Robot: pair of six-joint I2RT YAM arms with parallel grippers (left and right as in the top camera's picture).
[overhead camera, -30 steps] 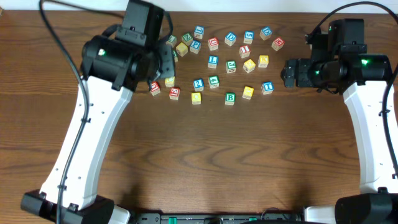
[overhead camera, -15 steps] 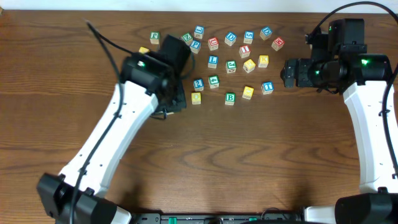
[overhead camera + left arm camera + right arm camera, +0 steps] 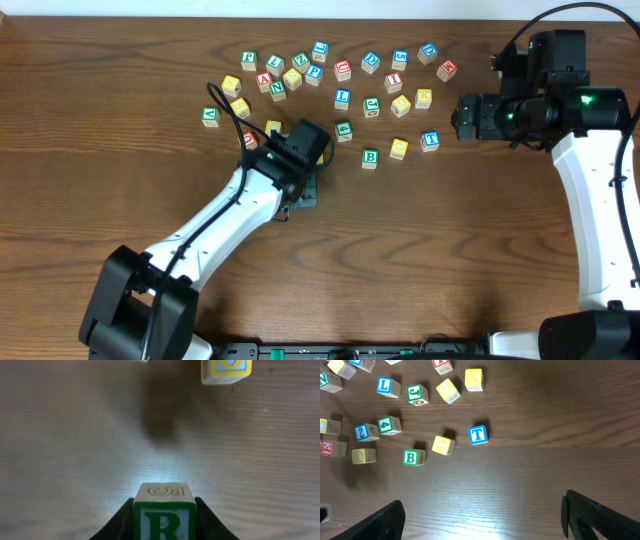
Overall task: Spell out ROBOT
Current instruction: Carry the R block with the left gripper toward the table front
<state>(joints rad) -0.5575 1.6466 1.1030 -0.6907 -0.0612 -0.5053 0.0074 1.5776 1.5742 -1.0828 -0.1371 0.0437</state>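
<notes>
The left gripper (image 3: 164, 510) is clenched on the R cube (image 3: 163, 522). One finger presses on each side face, and the green-framed letter faces the wrist camera. The cube is held clear above the table (image 3: 420, 260). In the overhead view the left gripper (image 3: 305, 190) sits at the near edge of the cube cluster, and the arm hides the R cube.

In the left wrist view, a yellow-framed cube (image 3: 225, 370) lies ahead and to the right of the R cube, well apart from it.

The right gripper (image 3: 487, 520) is spread wide and holds nothing. It touches no cube. In the overhead view the right gripper (image 3: 462, 118) is at the right side of the cluster.

In the right wrist view, the following cubes lie in a loose row on the near side of the cluster:
- The B cube (image 3: 411, 457) is at the left.
- A yellow-faced cube (image 3: 443, 445) is between the other two, apart from both.
- The T cube (image 3: 478, 434) is at the right.

A second yellow-faced cube (image 3: 448, 391) lies farther back, just beside the K cube (image 3: 473, 379).
</notes>
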